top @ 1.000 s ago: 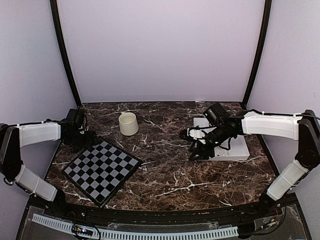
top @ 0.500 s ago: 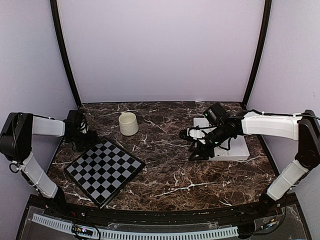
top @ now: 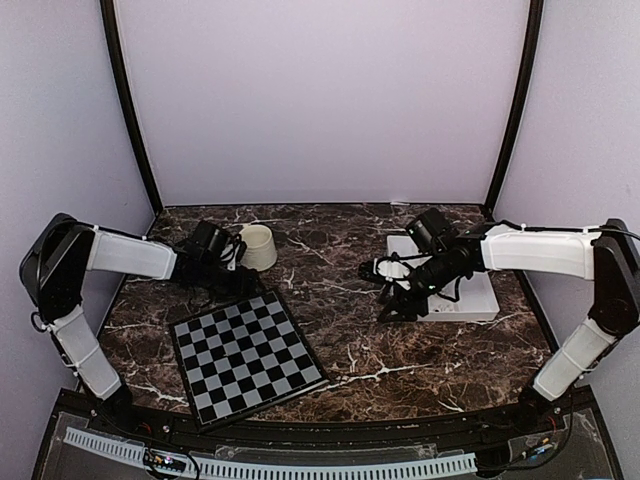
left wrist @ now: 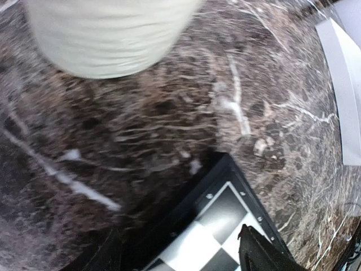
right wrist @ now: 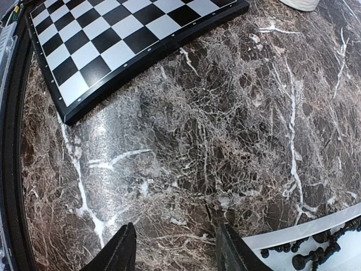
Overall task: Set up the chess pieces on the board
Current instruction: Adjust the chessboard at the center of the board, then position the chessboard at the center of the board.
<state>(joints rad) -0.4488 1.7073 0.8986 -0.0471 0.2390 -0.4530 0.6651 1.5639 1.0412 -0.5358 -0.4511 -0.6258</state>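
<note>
The board [top: 245, 355] lies flat at the front left of the marble table, with no pieces on it. My left gripper [top: 232, 277] hovers at its far corner, just in front of the cup. In the left wrist view that corner [left wrist: 225, 206] lies between the wide-apart jaws of the open left gripper [left wrist: 180, 257], the right finger [left wrist: 260, 255] above the checks. My right gripper [top: 395, 303] hangs open over bare marble beside the white tray [top: 478, 300], with nothing between its fingers [right wrist: 121, 249]. Several black chess pieces [right wrist: 316, 257] lie in the tray. White pieces are out of view.
A cream cup [top: 258, 246] stands upright at the back, close to the left gripper. The tray's rim [right wrist: 304, 230] runs just right of the right gripper. The table's dark front edge [right wrist: 11, 141] passes near the board's front corner.
The board has slid right toward the table's middle and turned. The left arm swung right with it, ending by the cup. The right arm has hardly moved.
</note>
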